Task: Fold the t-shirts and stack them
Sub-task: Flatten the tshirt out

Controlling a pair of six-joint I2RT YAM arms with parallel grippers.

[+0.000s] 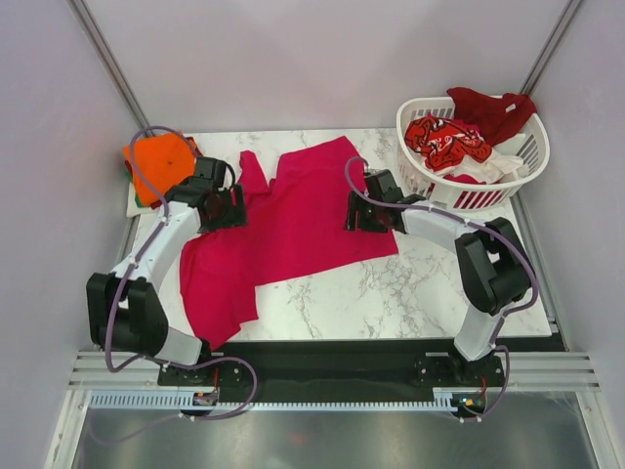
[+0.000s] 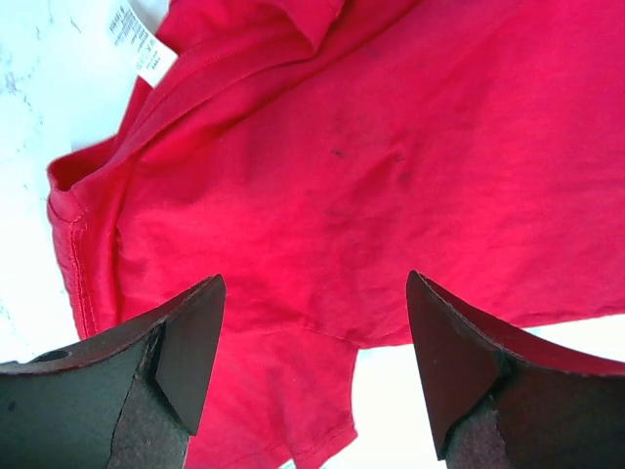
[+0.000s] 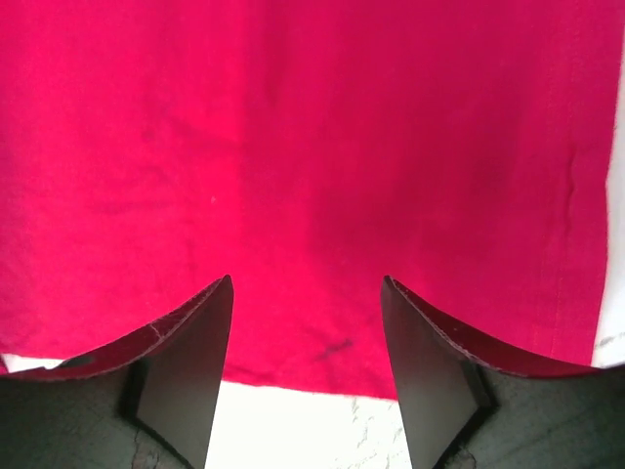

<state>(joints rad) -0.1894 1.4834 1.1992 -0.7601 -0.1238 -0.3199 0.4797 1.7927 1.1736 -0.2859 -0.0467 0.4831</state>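
A magenta-red t-shirt (image 1: 293,220) lies spread on the marble table (image 1: 410,293), partly rumpled at its left side. My left gripper (image 1: 237,207) is open over the shirt's left edge; its wrist view shows the shirt (image 2: 391,166), a sleeve below and a white care label (image 2: 137,39). My right gripper (image 1: 354,212) is open over the shirt's right edge, and its wrist view shows flat cloth (image 3: 293,147) with the hem between the fingers. A folded orange t-shirt (image 1: 158,164) lies at the far left.
A white slatted basket (image 1: 479,191) stands at the back right with a dark red shirt (image 1: 493,109), a red-patterned one (image 1: 446,140) and white cloth (image 1: 503,164). Grey walls enclose the table on three sides.
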